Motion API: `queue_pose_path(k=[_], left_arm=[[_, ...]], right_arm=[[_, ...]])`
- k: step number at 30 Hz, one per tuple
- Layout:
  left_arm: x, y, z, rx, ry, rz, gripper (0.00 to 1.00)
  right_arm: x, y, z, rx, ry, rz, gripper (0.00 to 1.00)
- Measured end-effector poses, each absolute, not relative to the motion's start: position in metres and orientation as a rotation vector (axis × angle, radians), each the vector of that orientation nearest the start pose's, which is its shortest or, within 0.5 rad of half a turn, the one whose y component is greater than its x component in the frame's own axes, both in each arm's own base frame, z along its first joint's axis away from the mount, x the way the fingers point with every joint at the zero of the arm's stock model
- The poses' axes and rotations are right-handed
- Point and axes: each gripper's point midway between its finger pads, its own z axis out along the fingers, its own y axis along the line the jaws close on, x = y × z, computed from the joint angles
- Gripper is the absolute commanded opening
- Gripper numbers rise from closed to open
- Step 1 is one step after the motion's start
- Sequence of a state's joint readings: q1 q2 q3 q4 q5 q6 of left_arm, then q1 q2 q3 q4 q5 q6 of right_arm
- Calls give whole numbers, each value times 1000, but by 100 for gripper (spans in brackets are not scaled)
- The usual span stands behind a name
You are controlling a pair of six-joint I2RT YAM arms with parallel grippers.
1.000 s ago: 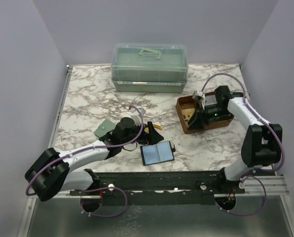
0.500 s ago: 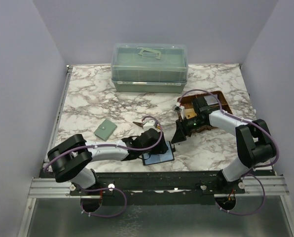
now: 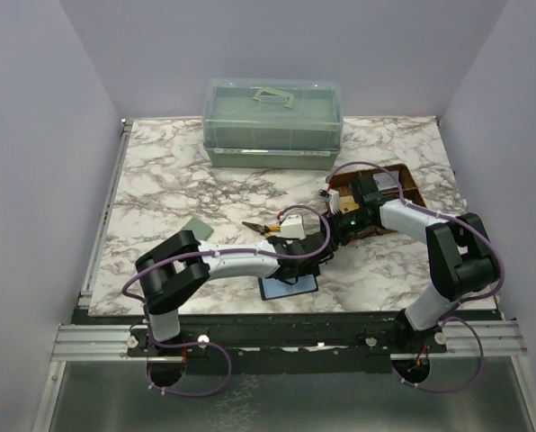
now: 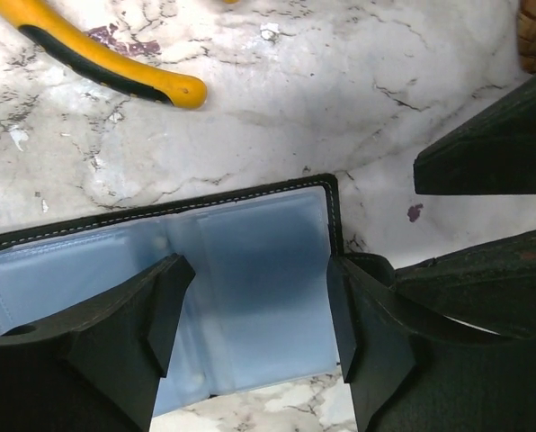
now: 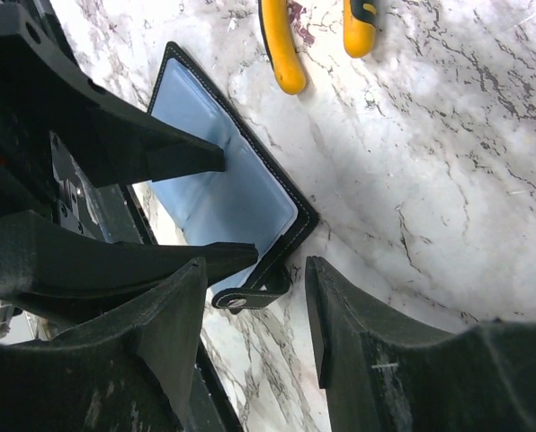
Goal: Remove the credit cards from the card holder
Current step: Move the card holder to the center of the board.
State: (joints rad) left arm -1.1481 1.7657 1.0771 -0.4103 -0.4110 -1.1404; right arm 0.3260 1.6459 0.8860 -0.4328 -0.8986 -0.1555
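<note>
Caught the left gripper (image 4: 254, 315) with its fingers (image 4: 133, 324) apart and clamped on nothing, straddling the right half of the card holder (image 4: 250, 261). Found that black folding wallet spread open and flat on the marble table (image 3: 160, 180), blue-grey lining up. Found it directly beneath the left gripper, with its tab corner at the tips of the right one.

Showed the right gripper (image 5: 254, 306) likewise parted and empty, its fingertips (image 5: 183, 297) either side of the holder's small snap tab (image 5: 250, 295). Saw no clear contact there. Placed the two grippers close together, nearly tip to tip, over the same end of the wallet. Could not tell the credit cards apart from the clear pockets in any view.

Recorded yellow-handled pliers (image 3: 263, 230) on the table just beyond both grippers, apart from the wallet. Put a sage-green wallet (image 3: 194, 225) well away from both grippers, back along the left arm and partly hidden by it. Set a brown woven tray (image 3: 410, 180) behind the right gripper, beside its wrist. Set a translucent green lidded box (image 3: 272, 121) far beyond both grippers at the back of the table.
</note>
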Motion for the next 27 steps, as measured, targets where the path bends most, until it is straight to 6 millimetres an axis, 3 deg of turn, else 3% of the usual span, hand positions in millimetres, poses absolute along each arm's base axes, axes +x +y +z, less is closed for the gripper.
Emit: queue_pose_path(k=[7,14,17,27], left_arm=[[195,-344,26,-133,2559,-197,62],[195,-332,21,-141,2549,-131,25],[192,-321,19,-156,2537,-113,17],[187,-303,22,-260,2477,-280,11]], right_arm=[[234,219,60,-827,2450,1270,54],[234,219,61,-822,2452,1271,54],[234,219,61,-823,2452,1272,53],[222,234,64,-917,2407,1381,53]])
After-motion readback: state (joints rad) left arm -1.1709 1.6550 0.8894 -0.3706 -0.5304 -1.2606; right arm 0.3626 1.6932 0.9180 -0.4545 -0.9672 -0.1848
